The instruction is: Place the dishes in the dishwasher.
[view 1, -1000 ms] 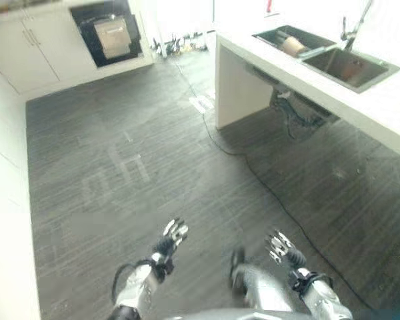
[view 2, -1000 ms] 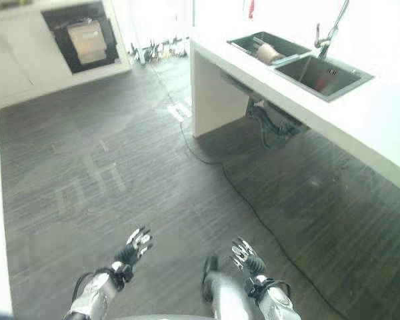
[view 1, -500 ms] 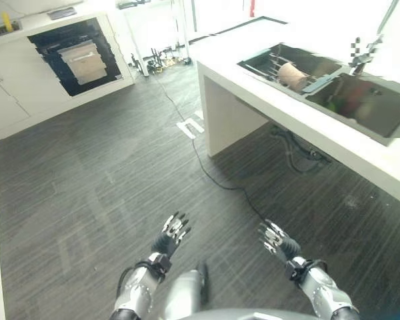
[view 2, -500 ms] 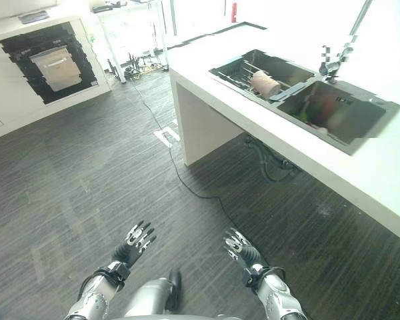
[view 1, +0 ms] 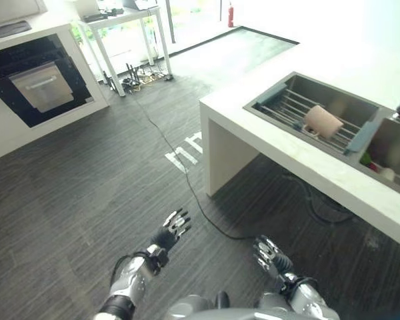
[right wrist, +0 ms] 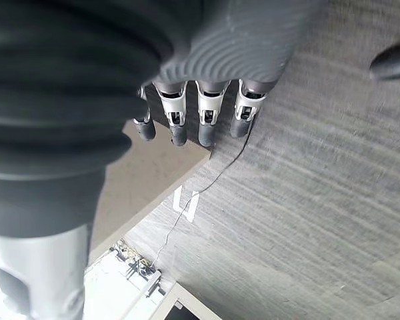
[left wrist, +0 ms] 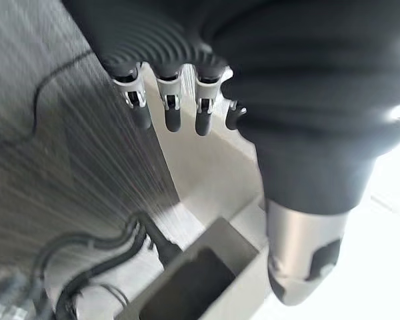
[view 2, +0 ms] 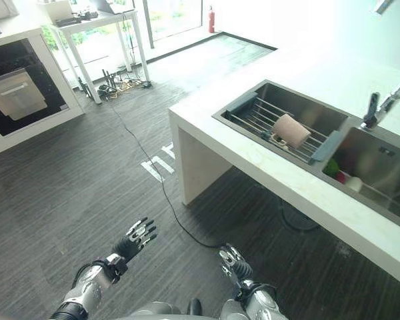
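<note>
Dark plank floor (view 1: 87, 193), wide and bare, crossed by a thin black cable (view 1: 180, 173) running from a white side table (view 1: 120, 17) toward the desk.

White desk (view 2: 253, 167), long, with a two-basin steel sink (view 2: 380, 167) let into its top and a tap (view 2: 377, 110) behind it.

Built-in dishwasher (view 1: 40, 83), dark opening in white cabinetry at far left, pale panel showing inside; well apart from the sink.

Wire rack (view 2: 280, 127) laid across the left basin.

Pink mug (view 2: 290, 131), on its side on the rack, handle toward the desk edge. Small green and red items (view 2: 337, 173) in the right basin, too small to identify.

Left hand (view 1: 172, 229), fingers straight and spread, holding nothing, well above the floor. Right hand (view 2: 232, 260), fingers loosely extended, likewise empty, well above the floor, nearer the desk.

Step in hand, by judgement: approach to the sink; nothing collected, task barely begun. Advisable: close squarely on the desk edge in front of the rack; reach with the right hand; take the mug round its body, not the handle; lift clear of the rack wires before turning toward the dishwasher. Watch the cable underfoot.
</note>
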Robot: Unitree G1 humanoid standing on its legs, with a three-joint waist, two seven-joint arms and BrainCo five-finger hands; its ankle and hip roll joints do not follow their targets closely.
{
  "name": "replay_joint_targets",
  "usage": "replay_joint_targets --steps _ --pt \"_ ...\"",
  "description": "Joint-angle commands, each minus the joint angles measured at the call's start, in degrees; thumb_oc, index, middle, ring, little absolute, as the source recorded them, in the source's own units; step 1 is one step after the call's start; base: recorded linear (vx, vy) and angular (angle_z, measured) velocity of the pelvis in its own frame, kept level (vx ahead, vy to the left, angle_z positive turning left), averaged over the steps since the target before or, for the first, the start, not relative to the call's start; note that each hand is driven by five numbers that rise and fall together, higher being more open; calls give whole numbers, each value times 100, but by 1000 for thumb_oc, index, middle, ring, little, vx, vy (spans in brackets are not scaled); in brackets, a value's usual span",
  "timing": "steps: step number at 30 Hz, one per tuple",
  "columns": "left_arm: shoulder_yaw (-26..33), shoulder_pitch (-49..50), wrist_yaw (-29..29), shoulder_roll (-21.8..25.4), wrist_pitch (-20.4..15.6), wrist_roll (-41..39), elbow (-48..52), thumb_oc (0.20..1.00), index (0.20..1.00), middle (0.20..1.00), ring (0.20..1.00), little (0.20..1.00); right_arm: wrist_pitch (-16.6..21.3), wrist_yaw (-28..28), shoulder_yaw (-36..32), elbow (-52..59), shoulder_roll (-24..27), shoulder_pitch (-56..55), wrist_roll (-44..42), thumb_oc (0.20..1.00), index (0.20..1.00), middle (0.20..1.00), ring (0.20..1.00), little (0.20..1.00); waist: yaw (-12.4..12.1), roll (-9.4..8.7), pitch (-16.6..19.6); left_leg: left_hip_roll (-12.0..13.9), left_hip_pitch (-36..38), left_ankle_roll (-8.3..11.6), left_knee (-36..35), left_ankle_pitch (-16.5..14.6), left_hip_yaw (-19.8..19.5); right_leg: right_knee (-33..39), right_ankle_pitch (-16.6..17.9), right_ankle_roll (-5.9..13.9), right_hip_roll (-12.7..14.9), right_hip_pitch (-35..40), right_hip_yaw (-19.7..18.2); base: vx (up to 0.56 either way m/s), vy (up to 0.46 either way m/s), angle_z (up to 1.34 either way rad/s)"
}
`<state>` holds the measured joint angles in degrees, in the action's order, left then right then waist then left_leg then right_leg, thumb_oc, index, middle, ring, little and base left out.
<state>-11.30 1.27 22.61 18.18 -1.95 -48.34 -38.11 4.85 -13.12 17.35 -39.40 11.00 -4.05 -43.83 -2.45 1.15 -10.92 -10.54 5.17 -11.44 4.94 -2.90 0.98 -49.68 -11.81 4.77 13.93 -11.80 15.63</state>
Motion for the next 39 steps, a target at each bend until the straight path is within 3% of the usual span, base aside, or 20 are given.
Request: replay_joint_targets --steps 1,3,8,20,23,24,25,26,27,30,31,34,36,39 --pt "116 -17 -109 40 -197 -155 670 1000 1000 1000 1000 1000 208 -144 -69 310 181 216 212 1000 1000 1000 1000 1000 -85 -53 -40 691 -77 673 -264 -366 173 2876 1167 215 -229 610 116 134 -46 -60" --pt "99 -50 -222 27 -290 -228 700 1000 1000 1000 1000 1000 170 -315 -90 168 242 411 210 1000 1000 1000 1000 1000 -154 -92 -90 729 62 740 -462 -434 329 3457 1579 390 46 466 413 28 -121 1" --pt "3 16 -307 -128 -380 -77 923 1000 1000 1000 1000 1000 -32 -186 -56 135 258 600 254 1000 1000 1000 1000 1000 -188 -156 27 912 119 928 -729 -259 649 4710 1737 484 -109 860 595 53 -261 -35" --pt "13 35 -330 -269 -459 48 939 1000 1000 1000 1000 1000 -23 -183 -118 76 295 351 343 1000 1000 1000 1000 1000 88 -107 171 1166 201 1174 -618 -146 817 5035 1341 62 -701 1409 208 56 -136 -17" --pt "22 -80 -352 -317 -669 -6 934 1000 1000 1000 1000 1000 -241 -272 -94 -123 472 461 615 1000 1000 1000 1000 1000 136 -178 130 1232 -44 1266 154 -346 796 4974 1224 -129 -774 1426 -9 46 -189 -38" --pt "49 -130 -398 -332 -776 54 934 1000 1000 1000 1000 1000 -309 -450 -34 -386 587 549 881 1000 1000 1000 1000 1000 105 -244 51 1319 -378 1333 1221 -181 662 4931 1186 -283 -771 1426 -125 41 -153 -54" --pt "55 -133 -396 -331 -773 72 936 1000 1000 1000 1000 1000 -315 -466 -28 -420 597 556 903 1000 1000 1000 1000 1000 100 -245 43 1330 -424 1342 1317 -155 639 4926 1182 -299 -776 1427 -139 93 -171 -61" --pt "77 -109 -446 -326 -741 46 930 1000 1000 1000 1000 1000 -334 -557 24 -595 660 584 950 1000 1000 1000 1000 1000 41 -273 -6 1300 -688 1370 1974 15 354 4913 1166 -384 -832 1460 -316 104 -88 -67" --pt "95 -79 -461 -336 -719 26 910 1000 1000 1000 1000 1000 -369 -527 51 -660 681 597 915 1000 1000 1000 1000 1000 -2 -264 -24 1244 -781 1358 2065 78 187 4899 1158 -400 -887 1475 -434 174 -77 -80" --pt "238 91 -375 -426 -709 15 768 1000 1000 1000 1000 1000 -355 -597 51 -1118 672 708 848 1000 1000 1000 1000 1000 -231 -210 -82 1004 -884 1317 1431 265 -322 4953 1068 -362 -1127 1618 -949 209 60 -104" --pt "240 138 -392 -463 -763 18 730 1000 1000 1000 1000 1000 -319 -601 -34 -1294 662 748 901 1000 1000 1000 1000 1000 -318 -148 -129 1056 -1059 1448 939 586 -489 5033 1012 -334 -1214 1759 -1118 204 184 -123" --pt "173 96 -473 -480 -676 -55 755 1000 1000 1000 1000 1000 -193 -526 -181 -1576 641 803 814 1000 1000 1000 1000 1000 -412 -33 -267 1169 -1509 1656 419 1044 -516 5152 942 -308 -1242 1994 -1199 171 220 -93" --pt "80 -43 -517 -502 -607 -65 690 1000 1000 1000 1000 1000 -73 -456 -297 -1768 629 866 704 1000 1000 1000 1000 1000 -374 -22 -231 1192 -1385 1576 130 761 -341 5148 942 -251 -1050 1947 -988 112 253 -87" --pt "4 -102 -443 -452 -666 36 449 1000 1000 1000 1000 1000 64 -541 -478 -1873 561 734 627 1000 1000 1000 1000 1000 -306 7 -145 1153 -841 1483 -147 487 -376 5039 941 -156 -874 1895 -747 182 186 -61"
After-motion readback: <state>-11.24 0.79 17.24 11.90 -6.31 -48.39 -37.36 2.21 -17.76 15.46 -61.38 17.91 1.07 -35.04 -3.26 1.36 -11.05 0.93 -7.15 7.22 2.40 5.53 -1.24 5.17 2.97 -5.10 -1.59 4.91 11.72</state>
